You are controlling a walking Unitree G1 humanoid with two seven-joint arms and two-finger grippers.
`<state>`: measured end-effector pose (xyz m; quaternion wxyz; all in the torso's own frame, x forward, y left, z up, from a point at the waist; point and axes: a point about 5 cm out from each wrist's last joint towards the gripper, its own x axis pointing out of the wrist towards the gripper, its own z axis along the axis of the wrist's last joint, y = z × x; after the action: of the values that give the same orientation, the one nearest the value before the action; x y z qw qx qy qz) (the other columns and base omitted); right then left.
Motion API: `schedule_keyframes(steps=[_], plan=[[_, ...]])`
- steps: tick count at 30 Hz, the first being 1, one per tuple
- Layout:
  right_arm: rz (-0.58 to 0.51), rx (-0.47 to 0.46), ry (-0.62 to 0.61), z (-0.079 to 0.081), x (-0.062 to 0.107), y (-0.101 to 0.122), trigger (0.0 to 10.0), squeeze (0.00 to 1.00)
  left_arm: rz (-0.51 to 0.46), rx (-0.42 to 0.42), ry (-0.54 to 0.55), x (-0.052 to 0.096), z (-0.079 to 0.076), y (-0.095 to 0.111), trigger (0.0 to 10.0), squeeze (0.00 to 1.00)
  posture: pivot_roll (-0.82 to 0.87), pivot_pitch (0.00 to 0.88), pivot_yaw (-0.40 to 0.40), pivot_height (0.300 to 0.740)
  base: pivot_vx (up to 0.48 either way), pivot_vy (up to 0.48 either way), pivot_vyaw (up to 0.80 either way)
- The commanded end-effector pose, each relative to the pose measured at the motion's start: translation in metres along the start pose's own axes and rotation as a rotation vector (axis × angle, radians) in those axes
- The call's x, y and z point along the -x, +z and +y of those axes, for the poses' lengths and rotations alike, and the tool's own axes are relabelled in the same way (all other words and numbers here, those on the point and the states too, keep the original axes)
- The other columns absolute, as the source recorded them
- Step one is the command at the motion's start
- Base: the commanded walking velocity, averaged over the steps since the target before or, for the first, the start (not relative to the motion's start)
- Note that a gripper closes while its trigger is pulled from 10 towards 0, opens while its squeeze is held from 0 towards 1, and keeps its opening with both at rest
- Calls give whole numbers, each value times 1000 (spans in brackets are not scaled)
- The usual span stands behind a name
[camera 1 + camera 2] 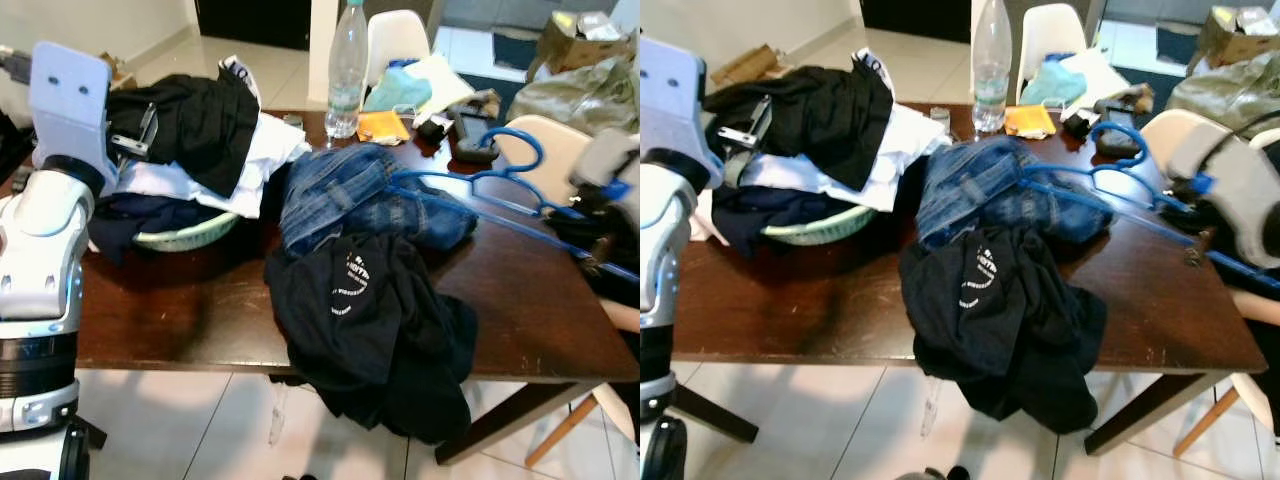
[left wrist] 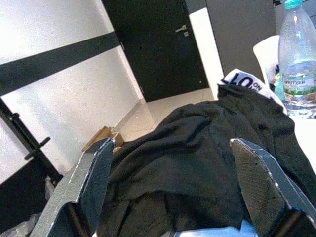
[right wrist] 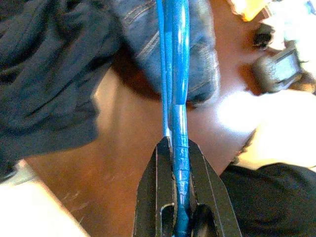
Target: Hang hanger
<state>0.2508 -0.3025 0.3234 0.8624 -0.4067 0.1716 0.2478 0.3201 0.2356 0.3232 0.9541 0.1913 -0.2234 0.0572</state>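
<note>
A blue hanger (image 1: 470,185) reaches out over the jeans (image 1: 360,200) on the brown table (image 1: 180,320), with its hook (image 1: 520,150) toward the far side. My right gripper (image 3: 177,143) is shut on the hanger's lower end, above the table's right edge (image 1: 590,230). In the right wrist view the blue bars (image 3: 177,59) run straight out from between the fingers, over the denim. My left gripper (image 2: 170,148) is open at the table's left end, facing a black garment (image 2: 197,168) heaped on the basket pile. Nothing is between its fingers (image 2: 84,187).
A pale green basket (image 1: 190,235) heaped with dark and white clothes stands at the left. A black printed shirt (image 1: 370,320) hangs over the table's front edge. At the back are a water bottle (image 1: 345,70), an orange packet (image 1: 383,126) and small dark items. White chairs (image 1: 395,35) stand behind and to the right.
</note>
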Motion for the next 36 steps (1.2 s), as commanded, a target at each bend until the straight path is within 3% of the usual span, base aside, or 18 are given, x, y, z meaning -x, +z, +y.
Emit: schedule_keyframes(steps=[1, 3, 8, 13, 14, 15, 16, 23, 24, 25, 27, 28, 29, 31, 33, 35, 36], plan=[[11, 16, 30, -3, 13, -1, 10000, 0, -3, -19, -12, 1, -1, 1, 10000, 0, 113, 157, -15, 740, 0, 0, 0], [11, 16, 30, -3, 13, -1, 10000, 0, -3, -19, -12, 1, -1, 1, 10000, 0, 113, 157, -15, 740, 0, 0, 0], [89, 20, 44, -15, 35, -11, 10000, 0, -2, -20, -13, 2, -1, 1, 10000, 0, 110, 160, -16, 740, 0, 0, 0], [82, 20, 68, -15, 39, -11, 10000, 0, -3, -20, -17, 2, -1, 2, 10000, 0, 110, 162, -16, 740, 0, 0, 0], [66, 36, 173, -4, 36, -10, 10000, 0, -7, -21, -33, 2, -4, 2, 10000, 0, 112, 164, -18, 740, 0, 0, 0], [66, 36, 173, -4, 36, -10, 10000, 0, -7, -21, -33, 2, -4, 2, 10000, 0, 112, 164, -18, 740, 0, 0, 0], [54, 50, 251, 4, 35, -10, 10000, 0, -10, -23, -45, 2, -5, 3, 10000, 0, 112, 164, -18, 740, 0, 0, 0], [54, 50, 251, 4, 35, -10, 10000, 0, -10, -23, -45, 2, -5, 3, 10000, 0, 112, 164, -18, 740, 0, 0, 0], [44, 74, 382, 21, 28, -8, 10000, 0, -13, -24, -53, 2, -6, 3, 10000, 0, 103, 168, -19, 740, 0, 0, 0], [44, 74, 382, 21, 28, -8, 10000, 0, -13, -24, -53, 2, -6, 3, 10000, 0, 103, 168, -19, 740, 0, 0, 0], [-127, 62, 525, 50, 13, 8, 10000, 0, -20, -2, -84, 2, -17, 4, 10000, 0, 102, 167, -14, 740, 0, 0, 0], [-127, 62, 525, 50, 13, 8, 10000, 0, -20, -2, -84, 2, -17, 4, 10000, 0, 102, 167, -14, 740, 0, 0, 0], [-220, 39, 548, 54, 14, 16, 10000, 0, -22, 4, -92, 2, -20, 4, 10000, 0, 102, 167, -14, 740, 0, 0, 0], [-220, 39, 548, 54, 14, 16, 10000, 0, -22, 4, -92, 2, -20, 4, 10000, 0, 102, 167, -14, 740, 0, 0, 0], [-461, -16, 494, 35, 35, 30, 10000, 0, -28, 11, -91, 2, -21, 6, 10000, 0, 103, 166, -18, 740, 0, 0, 0], [-461, -16, 494, 35, 35, 30, 10000, 0, -28, 11, -91, 2, -21, 6, 10000, 0, 103, 166, -18, 740, 0, 0, 0], [-567, -37, 471, 26, 46, 33, 10000, 0, -30, 12, -87, 2, -20, 6, 10000, 0, 106, 166, -19, 740, 0, 0, 0]])
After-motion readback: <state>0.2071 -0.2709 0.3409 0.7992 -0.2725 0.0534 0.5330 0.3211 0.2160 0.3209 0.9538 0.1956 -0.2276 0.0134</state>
